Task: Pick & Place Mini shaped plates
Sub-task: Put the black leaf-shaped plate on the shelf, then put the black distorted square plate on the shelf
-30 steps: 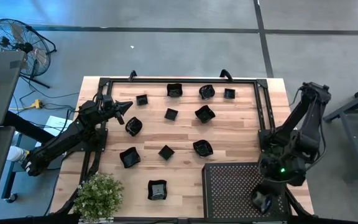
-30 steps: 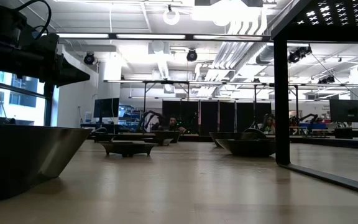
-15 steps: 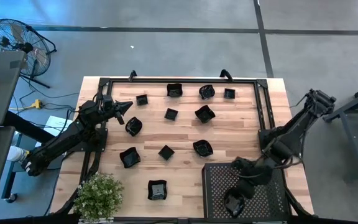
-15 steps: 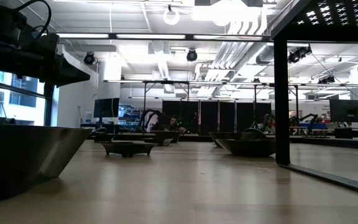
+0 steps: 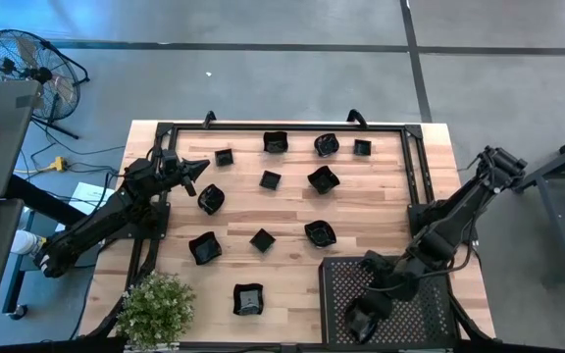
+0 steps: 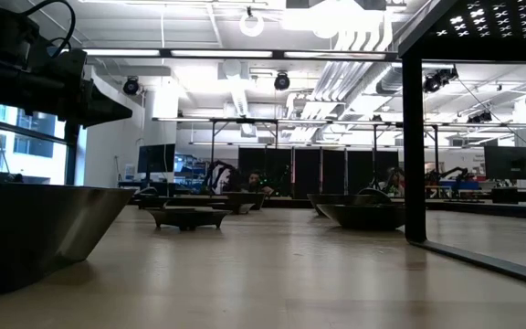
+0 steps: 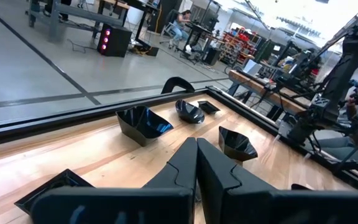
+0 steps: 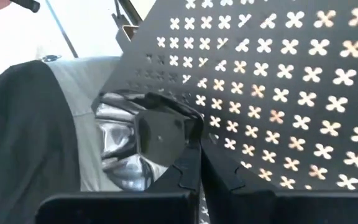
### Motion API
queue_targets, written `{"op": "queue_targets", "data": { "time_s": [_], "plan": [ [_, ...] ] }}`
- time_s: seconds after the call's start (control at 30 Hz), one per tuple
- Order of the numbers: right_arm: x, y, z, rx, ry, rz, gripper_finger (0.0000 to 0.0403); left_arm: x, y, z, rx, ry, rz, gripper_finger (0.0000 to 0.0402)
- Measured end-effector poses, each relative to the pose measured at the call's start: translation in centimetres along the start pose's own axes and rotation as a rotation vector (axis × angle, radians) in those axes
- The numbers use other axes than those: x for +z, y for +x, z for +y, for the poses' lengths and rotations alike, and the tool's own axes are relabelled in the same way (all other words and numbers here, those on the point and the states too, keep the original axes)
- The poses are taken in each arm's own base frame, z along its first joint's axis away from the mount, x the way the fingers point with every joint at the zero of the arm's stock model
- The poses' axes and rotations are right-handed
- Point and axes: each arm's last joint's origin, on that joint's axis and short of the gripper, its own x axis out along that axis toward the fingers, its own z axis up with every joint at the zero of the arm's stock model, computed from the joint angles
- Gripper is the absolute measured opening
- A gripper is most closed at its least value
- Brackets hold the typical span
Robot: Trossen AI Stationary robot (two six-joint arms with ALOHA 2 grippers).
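Several small glossy black mini plates (image 5: 270,179) rest flat on the wooden table, among them one at the near edge (image 5: 248,299); some show in the low view (image 6: 188,217) and the left wrist view (image 7: 143,122). My right gripper (image 5: 370,297) reaches over the near left part of the black perforated tray (image 5: 410,284), shut on one plate (image 8: 157,140). My left gripper (image 5: 196,168) hovers shut by the table's left side, just beyond a plate (image 5: 211,199), touching nothing. My right gripper pinches a glossy black mini plate by its rim (image 8: 188,134) between its two fingers, which point down at a slant toward the table's near left. The plate sticks out ahead of the fingertips over the tray. Whether it rests on the tray or is lifted clear, I cannot tell.
The perforated tray stands raised on legs (image 6: 414,137) at the table's near right. A black frame rail (image 5: 282,126) runs along the far and side edges. A potted plant (image 5: 155,309) sits at the near left corner. Bare wood lies between the plates.
My right arm has stretched out and swung its gripper across the tray toward the table's left, from the tray's near right part to its near left part, most of it in the first half second. The left arm and the plates on the table have stayed put.
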Motion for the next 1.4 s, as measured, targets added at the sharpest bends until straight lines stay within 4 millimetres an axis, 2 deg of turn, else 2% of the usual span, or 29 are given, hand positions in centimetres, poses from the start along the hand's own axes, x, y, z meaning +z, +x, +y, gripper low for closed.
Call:
{"op": "queue_targets", "data": {
  "time_s": [0.27, 0.57, 0.7, 0.83, 0.93, 1.07, 1.4],
  "plan": [
    [0.0, 0.2, 0.1, -0.005, 0.010, 0.004, 0.0005, 0.0, 0.0, 0.0, 0.000, 0.018, 0.000, 0.0001],
    [0.0, -0.1, 0.3, 0.019, 0.025, 0.000, 0.0068, 0.0, 0.0, 0.0, 0.000, 0.014, 0.000, 0.0001],
    [0.0, -1.6, 0.3, 0.059, 0.022, -0.007, 0.0091, 0.0, 0.0, 0.0, -0.014, -0.012, 0.005, 0.0001],
    [0.6, -4.0, 0.0, 0.104, 0.020, -0.052, 0.0086, 0.3, -0.1, -0.3, -0.050, -0.003, 0.022, 0.0001],
    [1.7, -5.9, -0.7, 0.112, -0.011, -0.127, 0.0058, 0.5, -0.1, -0.4, -0.055, 0.019, 0.051, 0.0001],
    [4.2, -8.0, -1.9, 0.073, -0.110, -0.269, 0.0009, 0.9, 0.1, -0.6, -0.050, 0.030, 0.069, 0.0001],
    [11.8, -11.2, -5.4, -0.157, -0.353, -0.542, 0.0003, 0.3, 1.4, -0.1, -0.025, 0.001, 0.190, 0.0001]
  ]
}}
